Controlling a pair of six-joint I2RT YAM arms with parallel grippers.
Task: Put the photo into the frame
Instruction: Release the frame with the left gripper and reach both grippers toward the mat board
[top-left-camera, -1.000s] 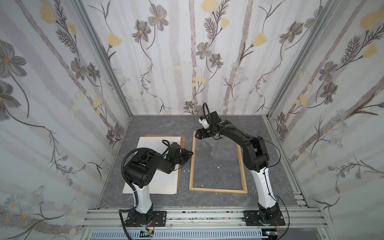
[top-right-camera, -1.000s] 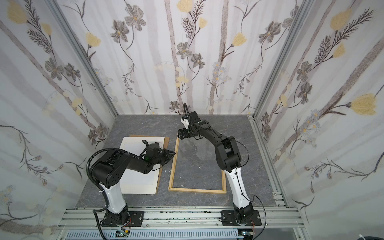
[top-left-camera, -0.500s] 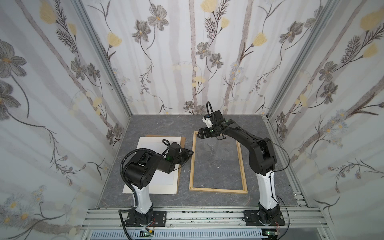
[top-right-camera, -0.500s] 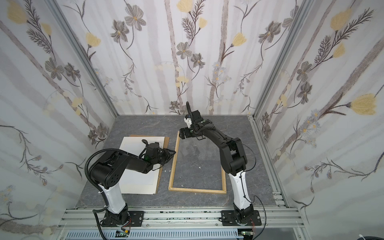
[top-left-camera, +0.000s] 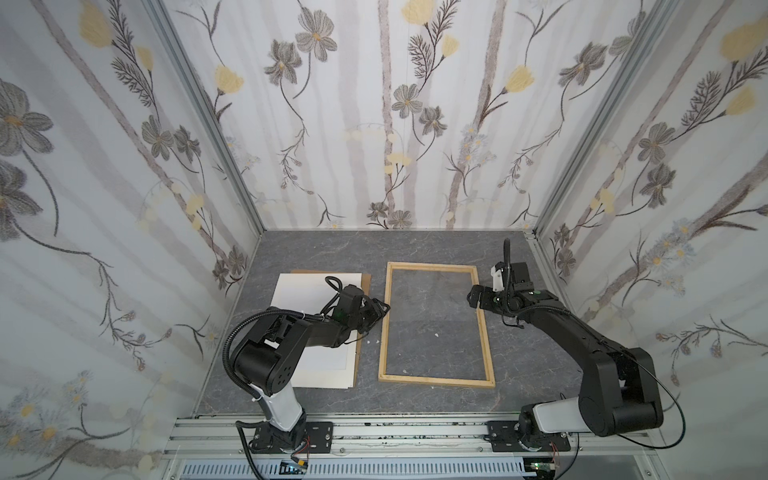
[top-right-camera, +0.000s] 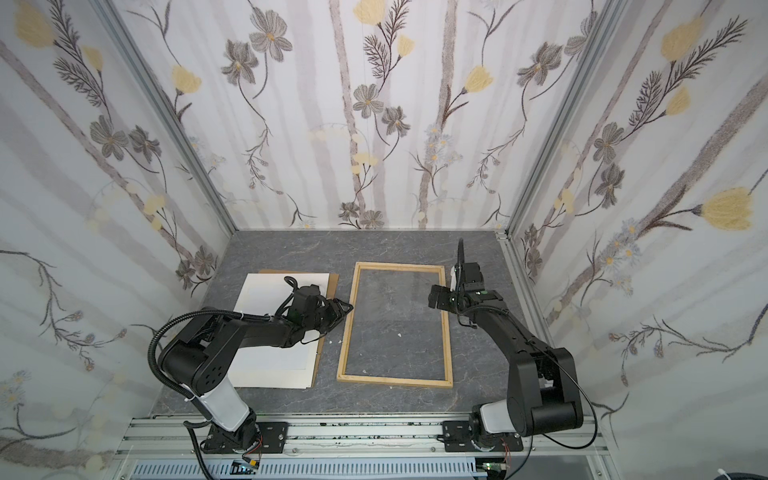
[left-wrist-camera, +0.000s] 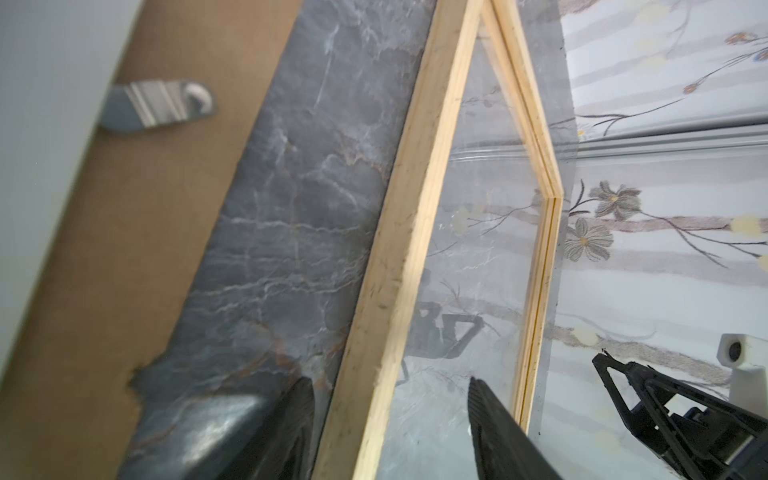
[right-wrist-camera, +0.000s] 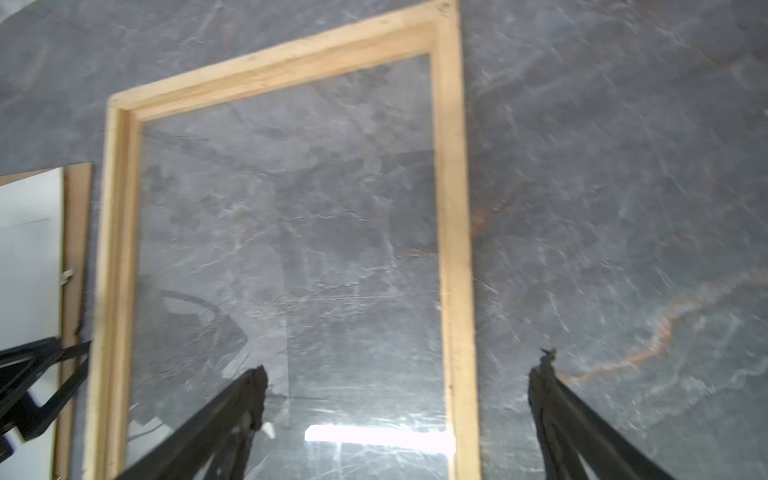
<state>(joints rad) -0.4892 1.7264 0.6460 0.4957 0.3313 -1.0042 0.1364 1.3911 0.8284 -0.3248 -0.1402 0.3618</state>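
Note:
The frame, thin pale wood round a clear pane, lies flat mid-table. The photo lies plain white side up to its left, partly under my left arm. My left gripper is open at the frame's left strip. In the left wrist view that strip runs between the parted fingers of the left gripper. My right gripper hovers open over the right strip, which passes between the wide fingers of the right gripper.
A brown hardboard backing panel lies under the photo, its edge showing toward the frame, with a metal clip on it. Flowered walls close in three sides. A metal rail runs along the front.
My right gripper has swung from the frame's far left corner across to its right strip. My left gripper's jaws have spread apart at the left strip. The frame has stayed put.

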